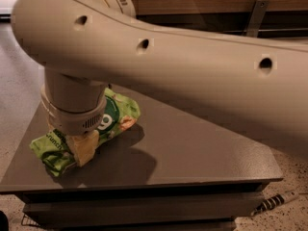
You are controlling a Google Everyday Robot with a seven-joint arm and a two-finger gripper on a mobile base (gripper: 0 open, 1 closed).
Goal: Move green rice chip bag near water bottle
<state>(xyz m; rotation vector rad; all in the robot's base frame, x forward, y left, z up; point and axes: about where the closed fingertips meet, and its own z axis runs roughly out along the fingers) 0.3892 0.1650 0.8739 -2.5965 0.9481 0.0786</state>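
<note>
In the camera view, the smooth cream arm (183, 66) sweeps across the upper frame, and its ribbed round wrist drops down at lower left. There the gripper (83, 152) sits on the crinkled, lime-coloured green rice chip bag (119, 113). The bag is held just above the left part of the matte grey table (202, 153). The gripper is clamped on the bag.
</note>
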